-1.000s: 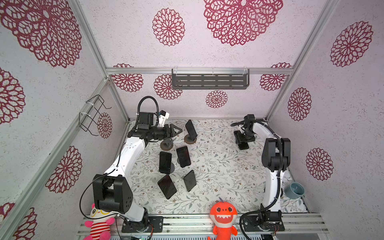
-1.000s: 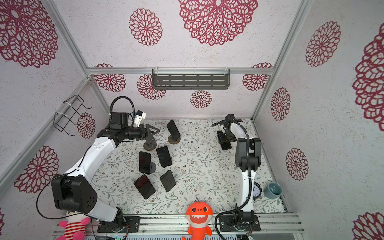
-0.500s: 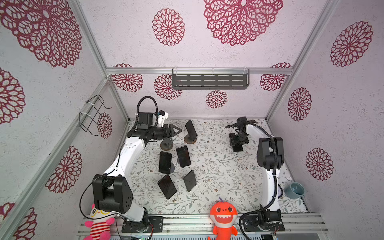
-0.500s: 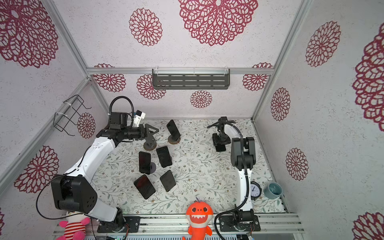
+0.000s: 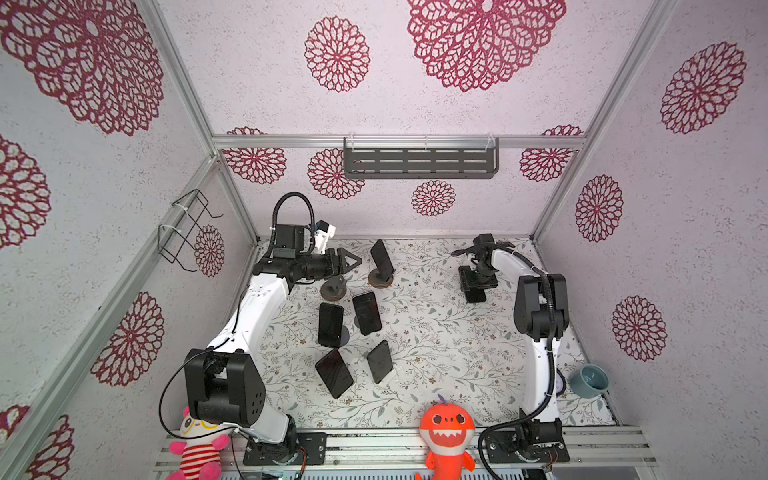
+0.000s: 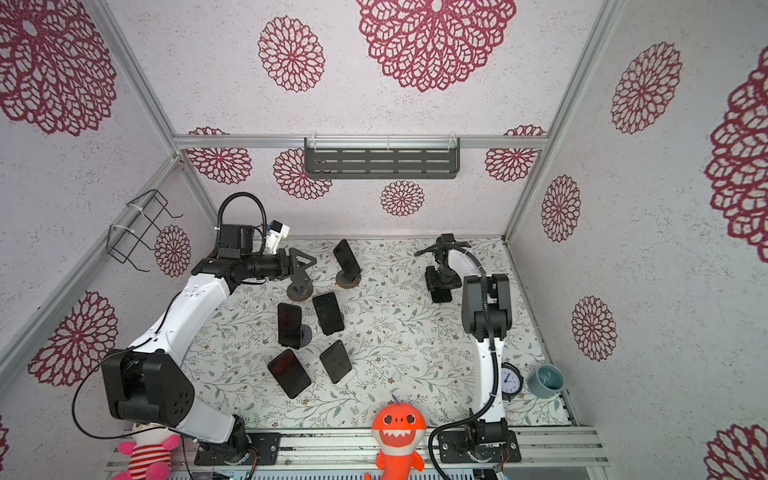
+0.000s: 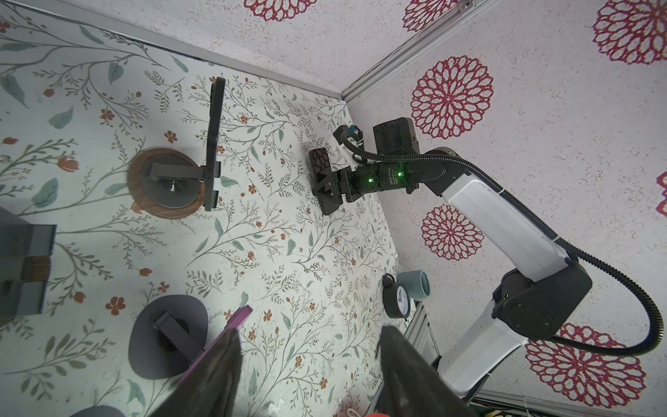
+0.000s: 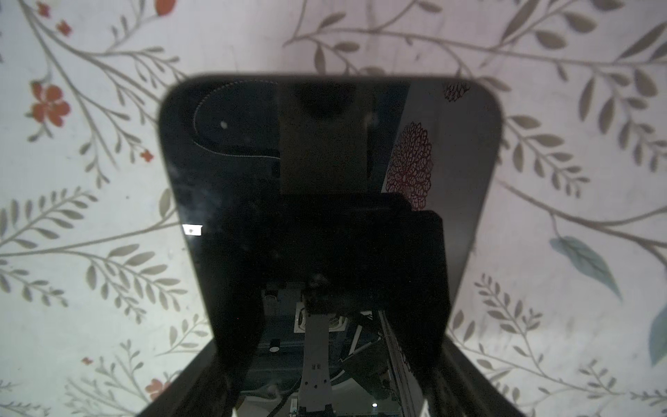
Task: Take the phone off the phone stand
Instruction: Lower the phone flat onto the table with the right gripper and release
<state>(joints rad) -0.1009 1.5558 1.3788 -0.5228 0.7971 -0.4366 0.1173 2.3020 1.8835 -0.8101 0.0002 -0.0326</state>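
Surface: floral mat (image 5: 436,332), patterned walls (image 5: 685,249) around.
Right gripper (image 5: 478,272): jaws clamped on phone (image 8: 325,162) — over the mat's far right.
Left gripper (image 7: 308,335): jaws apart, holding nothing — near a phone stand (image 5: 333,289).

No legible text; clock (image 6: 509,379) numerals seem too small.

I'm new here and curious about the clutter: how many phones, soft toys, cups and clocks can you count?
phone: 6
soft toy: 2
cup: 1
clock: 1
total: 10
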